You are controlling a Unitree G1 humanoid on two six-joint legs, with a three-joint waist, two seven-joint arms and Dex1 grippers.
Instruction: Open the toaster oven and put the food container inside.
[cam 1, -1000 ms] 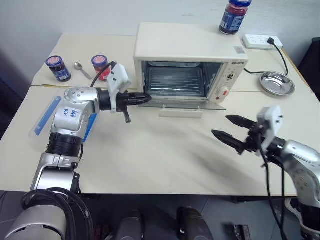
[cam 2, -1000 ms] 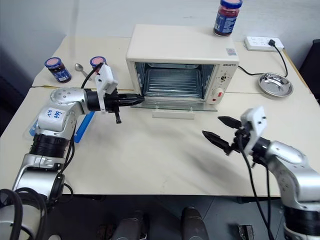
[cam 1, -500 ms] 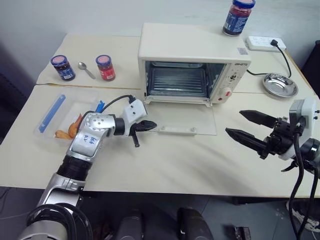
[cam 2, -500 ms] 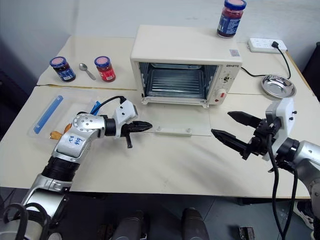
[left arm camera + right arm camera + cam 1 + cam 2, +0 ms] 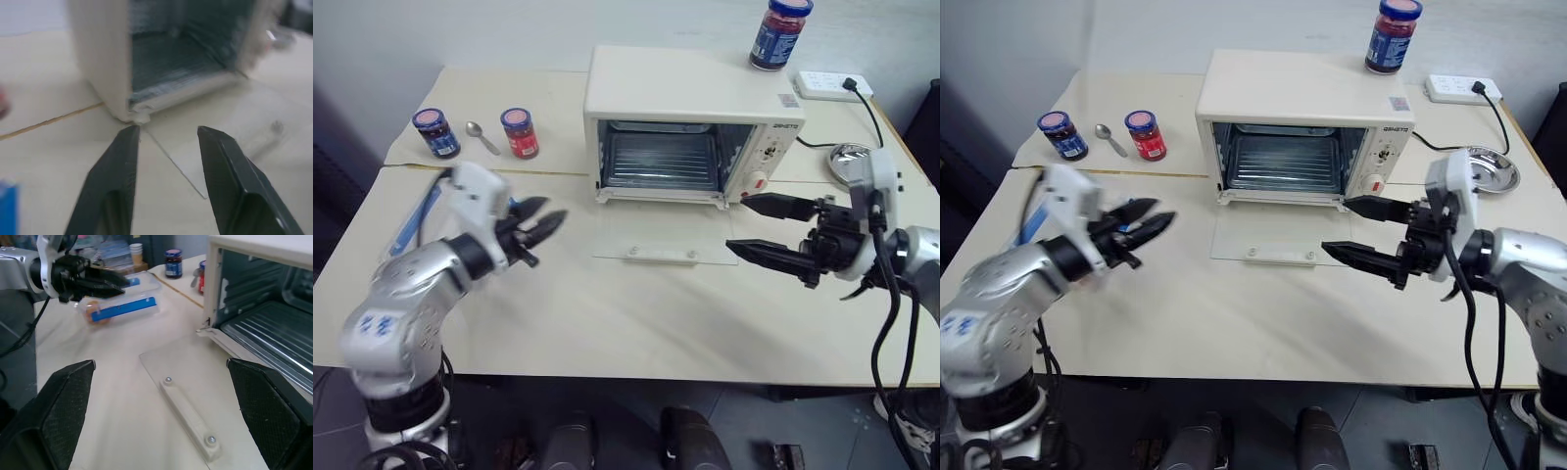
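The cream-white toaster oven (image 5: 690, 93) stands at the table's back with its glass door (image 5: 666, 235) folded down flat on the table, white bar handle (image 5: 188, 418) up. The food container (image 5: 124, 303), clear with blue clip strips and orange food, lies at the left; my left arm hides most of it in the eye views. My left gripper (image 5: 543, 217) hovers open and empty left of the door, pointing at the oven's left front corner (image 5: 129, 110). My right gripper (image 5: 736, 223) is wide open, empty, by the door's right edge.
A blue-labelled jar (image 5: 435, 132), a spoon (image 5: 481, 137) and a red jar (image 5: 519, 132) sit at the back left. Another jar (image 5: 781, 34) stands on the oven. A power strip (image 5: 827, 83) and metal bowl (image 5: 1494, 168) lie at the back right.
The door has gone from partly lowered to flat. My left gripper has let go, opened, and pulled back to the left. My right gripper has risen and moved left toward the oven front.
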